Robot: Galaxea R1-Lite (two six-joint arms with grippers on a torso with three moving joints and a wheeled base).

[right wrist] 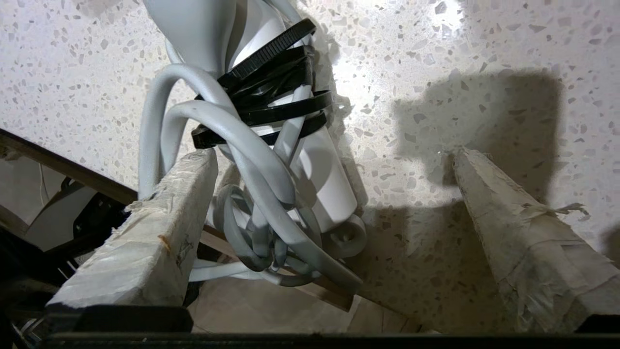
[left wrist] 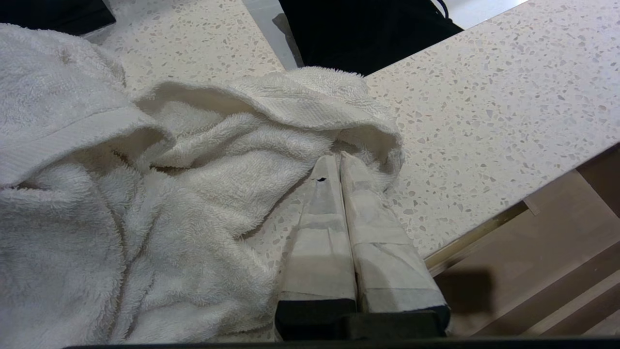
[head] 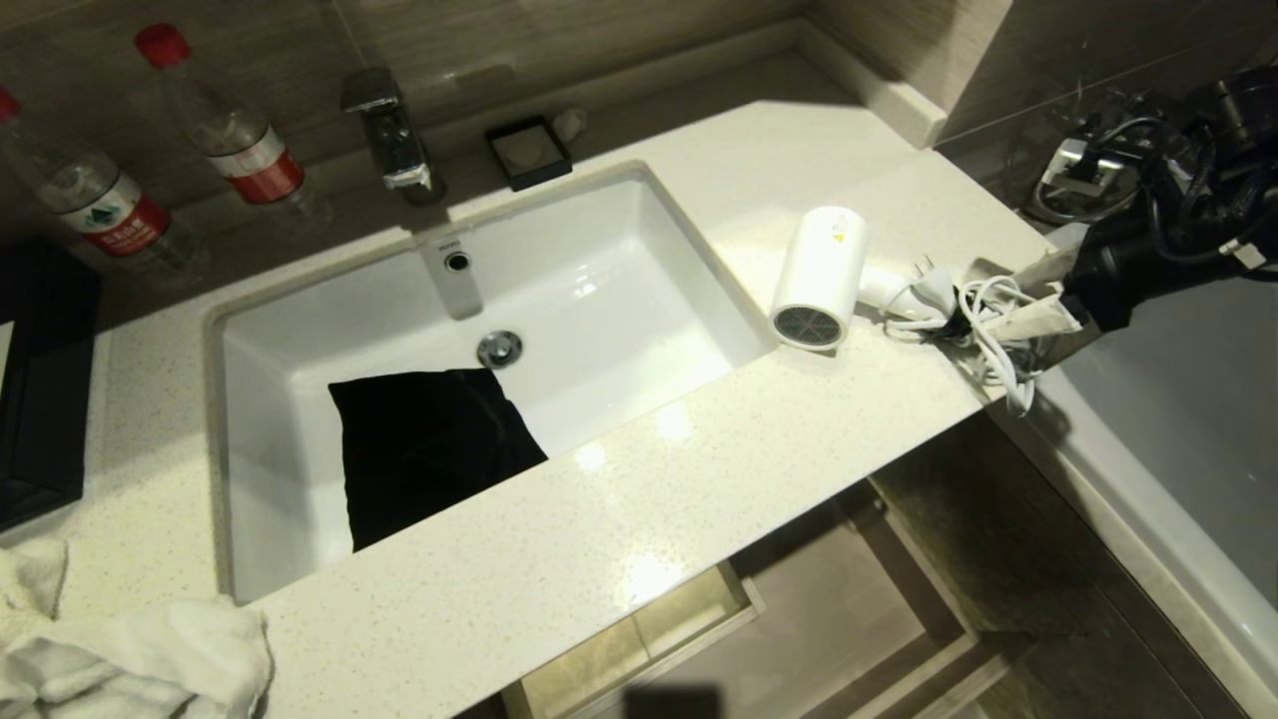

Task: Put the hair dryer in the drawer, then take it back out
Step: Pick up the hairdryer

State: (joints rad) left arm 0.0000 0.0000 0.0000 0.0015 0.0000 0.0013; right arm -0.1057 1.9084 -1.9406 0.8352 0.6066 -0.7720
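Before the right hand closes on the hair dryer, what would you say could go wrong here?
1. The open right hand straddles the tangled cord and handle end, so it may pinch only cord.
2. The hair dryer lies by the counter edge, with cord overhanging; a nudge might drag it off.

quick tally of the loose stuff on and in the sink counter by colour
white: 2, the hair dryer and the towel
black: 3, the cloth in the sink, the soap dish, the box
clear with red caps: 2, the near bottle and the far bottle
total: 7
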